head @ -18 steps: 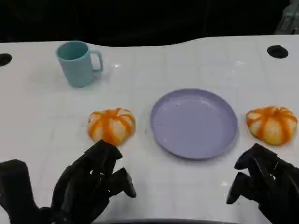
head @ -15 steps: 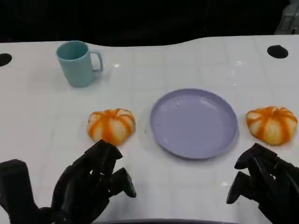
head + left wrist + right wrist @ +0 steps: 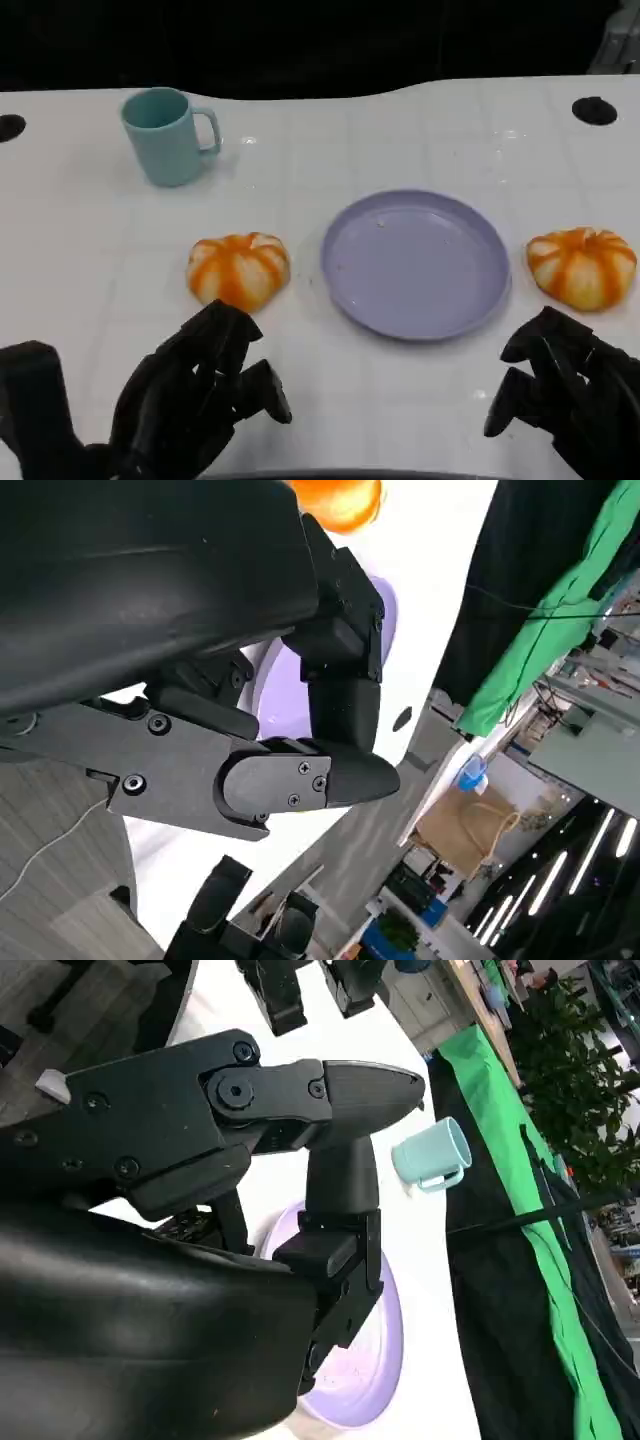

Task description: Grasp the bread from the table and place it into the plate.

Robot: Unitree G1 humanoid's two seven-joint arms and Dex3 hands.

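Observation:
Two round orange-striped breads lie on the white table: one left of the lilac plate, the other right of it. The plate has nothing on it. My left hand hovers near the table's front edge, just in front of the left bread, with its fingers loosely apart and nothing in them. My right hand is low at the front right, in front of the right bread, also holding nothing. The left wrist view shows its fingers with the plate and a bread beyond them.
A teal mug stands at the back left, also seen in the right wrist view as the mug beyond the plate. Two black holes sit near the table's far corners. The far edge borders darkness.

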